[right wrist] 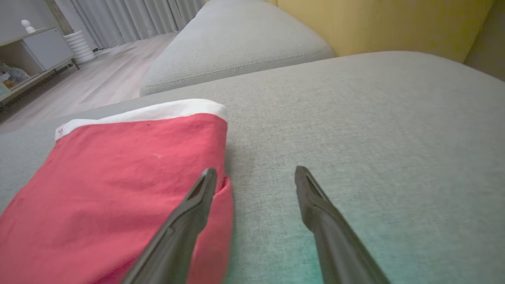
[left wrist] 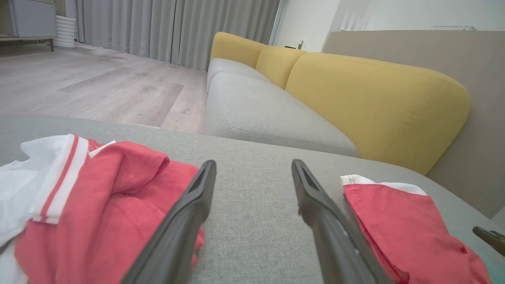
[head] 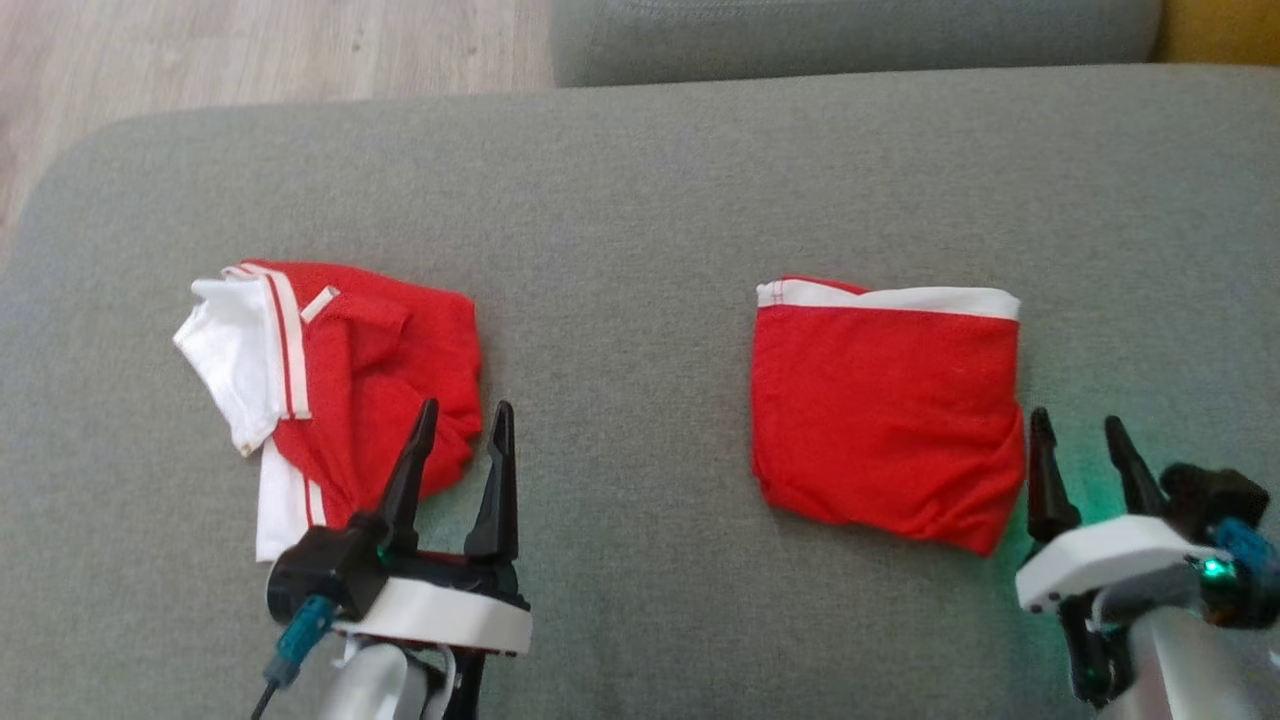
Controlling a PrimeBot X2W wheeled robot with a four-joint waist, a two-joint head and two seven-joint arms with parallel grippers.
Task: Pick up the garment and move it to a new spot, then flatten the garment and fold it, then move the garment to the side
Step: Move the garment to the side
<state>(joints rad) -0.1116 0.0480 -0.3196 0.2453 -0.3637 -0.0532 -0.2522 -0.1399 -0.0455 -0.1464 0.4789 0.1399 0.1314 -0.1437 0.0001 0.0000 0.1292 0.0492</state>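
"One broad grey cushion point(head: 640, 180) carries everything, does it?"

"Yes. Past its far edge lies a second grey seat point(left wrist: 256, 114) with yellow backrests point(left wrist: 375, 102), and pale wooden floor point(left wrist: 98, 86) runs off to the left."

"Where is the garment?"

"The garment point(head: 400, 360) lies crumpled on the left part of the cushion. Its red body is bunched up, and a white sleeve with red-and-white stripe trim is turned out to the left."

"And the other red piece?"

"Those are the shorts point(head: 880, 420), folded into a near-square on the right part, with the white band along the far edge. They lie well apart from the garment, with bare cushion between the two."

"What about the arms?"

"The left gripper point(head: 466, 405) is at the garment's near right corner, fingers pointing away from the robot. Its jaws are spread with nothing between them. In the head view its left finger crosses the edge of the red cloth and its right finger is over bare cushion. I cannot tell whether the finger touches the cloth."

"And the other one?"

"The right gripper point(head: 1076, 416) is just beside the right edge of the shorts. Its jaws are also spread and empty. In its wrist view the left finger lines up with that edge, grey fabric fills the gap, and a green glow falls on the cushion below."
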